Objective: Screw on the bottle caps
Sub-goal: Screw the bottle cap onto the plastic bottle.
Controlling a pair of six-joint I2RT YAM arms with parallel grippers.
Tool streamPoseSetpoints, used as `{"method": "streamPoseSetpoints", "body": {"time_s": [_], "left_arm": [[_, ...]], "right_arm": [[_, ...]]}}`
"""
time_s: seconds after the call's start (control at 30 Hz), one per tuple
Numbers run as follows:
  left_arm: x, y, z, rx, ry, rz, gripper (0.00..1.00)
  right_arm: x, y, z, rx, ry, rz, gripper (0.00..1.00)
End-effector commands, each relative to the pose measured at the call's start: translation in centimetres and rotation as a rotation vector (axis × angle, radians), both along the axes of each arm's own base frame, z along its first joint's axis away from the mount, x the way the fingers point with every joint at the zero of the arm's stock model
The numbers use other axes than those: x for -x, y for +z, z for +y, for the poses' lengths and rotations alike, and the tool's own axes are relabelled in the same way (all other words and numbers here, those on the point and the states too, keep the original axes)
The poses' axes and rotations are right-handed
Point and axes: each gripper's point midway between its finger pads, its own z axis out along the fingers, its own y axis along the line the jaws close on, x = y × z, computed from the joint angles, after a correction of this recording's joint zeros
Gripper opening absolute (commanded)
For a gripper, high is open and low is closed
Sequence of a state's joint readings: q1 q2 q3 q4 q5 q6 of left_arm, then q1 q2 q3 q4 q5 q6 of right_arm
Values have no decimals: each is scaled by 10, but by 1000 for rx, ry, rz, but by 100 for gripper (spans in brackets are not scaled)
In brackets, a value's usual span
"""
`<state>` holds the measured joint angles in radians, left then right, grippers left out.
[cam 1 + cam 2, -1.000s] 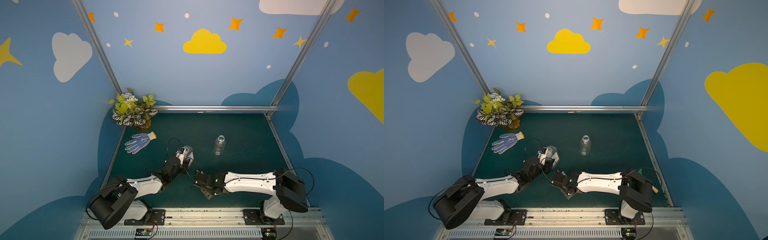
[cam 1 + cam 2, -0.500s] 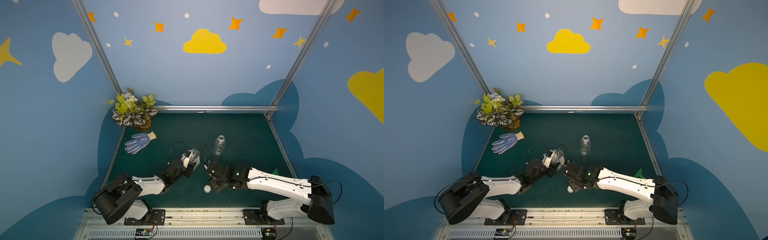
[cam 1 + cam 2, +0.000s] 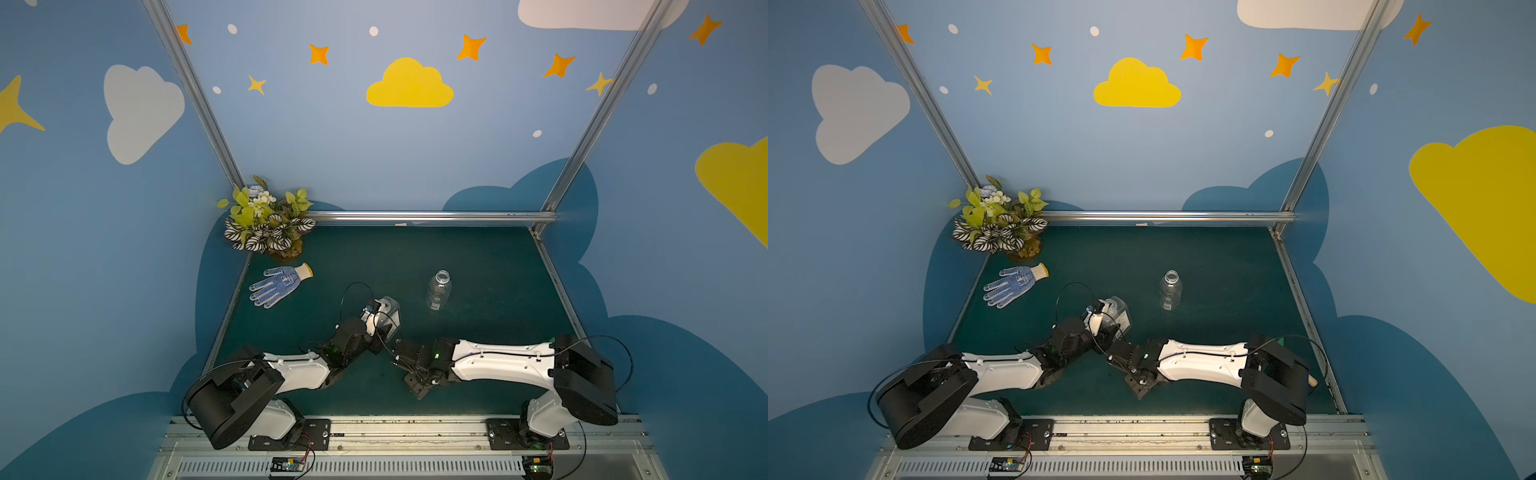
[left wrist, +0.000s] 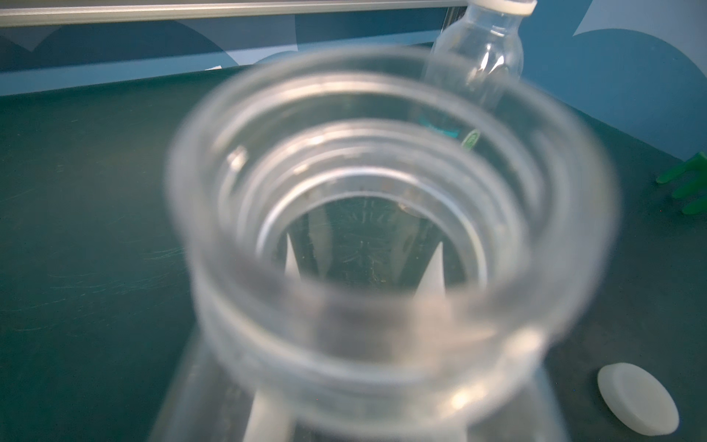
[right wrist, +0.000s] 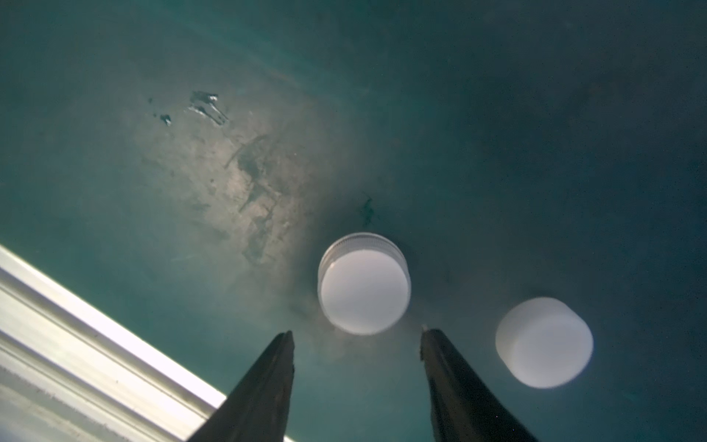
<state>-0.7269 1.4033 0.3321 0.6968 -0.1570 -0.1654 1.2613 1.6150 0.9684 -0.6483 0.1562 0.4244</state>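
The left gripper (image 3: pixel 379 319) is closed on the flat sides of the rectangular clear plastic bottle (image 3: pixel 388 306) with a white label. The bottle sits between its jaws with the open threaded neck pointing straight at the wrist camera. The fingers themselves are hidden behind the bottle, so this grip is judged from how the bottle sits in both top views. Empty and thin-walled, the bottle looks light and likely to flex or slip if squeezed hard. The flat faces below the shoulder therefore seem the right hold, leaving the thread free. The right gripper (image 5: pixel 356 332) hangs low over the dark green table mat (image 5: pixel 153 183) with its jaws spread and nothing between them. Just ahead of the jaw tips, centred on the gap, lies a ribbed round white plastic cap (image 5: pixel 363 285), flat top up. A second, smooth-looking white cap (image 5: pixel 543 342) lies just outside one jaw, apart from the first. Both caps are probably light, stiff and a little slick on top. A pinch across the side wall, where the ribs give purchase, should serve best, with the cap held level so the thread can catch. Farther beyond the jaws, the round clear plastic bottle (image 3: pixel 439 291) stands upright and uncapped, well apart from both grippers. No cap is on either bottle yet.
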Motion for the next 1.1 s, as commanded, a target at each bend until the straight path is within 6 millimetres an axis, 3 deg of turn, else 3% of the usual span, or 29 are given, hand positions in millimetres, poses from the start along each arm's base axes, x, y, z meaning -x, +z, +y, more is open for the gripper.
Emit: {"method": "streamPoseSetpoints", "body": {"time_s": [0.0, 0.63, 0.77, 1.07], "left_arm": [[6, -27, 18, -80, 41, 85, 39], [4, -27, 19, -80, 47, 88, 39], [5, -27, 19, -77, 45, 87, 39], [7, -28, 15, -73, 25, 95, 38]], "right_arm": [[-5, 3, 12, -16, 12, -21, 57], [-3, -12, 11, 46, 26, -23, 48], [-5, -13, 10, 52, 17, -24, 43], [-8, -8, 4, 42, -5, -35, 23]]}}
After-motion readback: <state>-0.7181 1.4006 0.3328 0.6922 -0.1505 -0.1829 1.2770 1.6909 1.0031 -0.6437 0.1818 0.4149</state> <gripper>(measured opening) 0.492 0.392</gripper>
